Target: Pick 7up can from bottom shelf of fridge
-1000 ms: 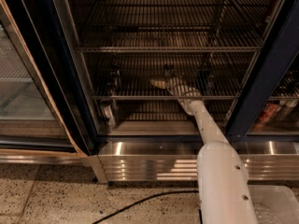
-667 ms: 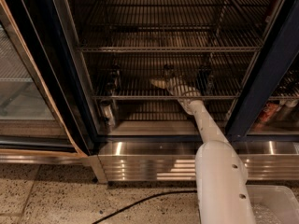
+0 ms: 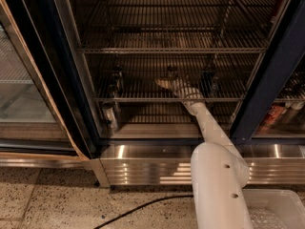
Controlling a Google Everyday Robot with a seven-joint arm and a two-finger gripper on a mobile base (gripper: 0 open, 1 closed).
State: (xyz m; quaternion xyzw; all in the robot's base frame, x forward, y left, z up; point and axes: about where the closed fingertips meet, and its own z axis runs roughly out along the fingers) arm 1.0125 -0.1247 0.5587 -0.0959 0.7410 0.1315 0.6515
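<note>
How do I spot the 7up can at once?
In the fridge, find the bottom shelf, the wire rack the white arm reaches over. The 7up can stands mid-rack, just behind the gripper. It is dull greenish with a silvery rim, unlike the brighter cans to the left.

Shop: display fridge [image 3: 152, 165], pincer [image 3: 165, 84] inside

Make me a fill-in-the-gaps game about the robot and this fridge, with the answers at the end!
1. The gripper reaches over the bottom shelf inside the ___.
2. The robot's arm is coloured ___.
3. On the speckled floor lies a thin black ___.

Missing words: fridge; white; cable.
</note>
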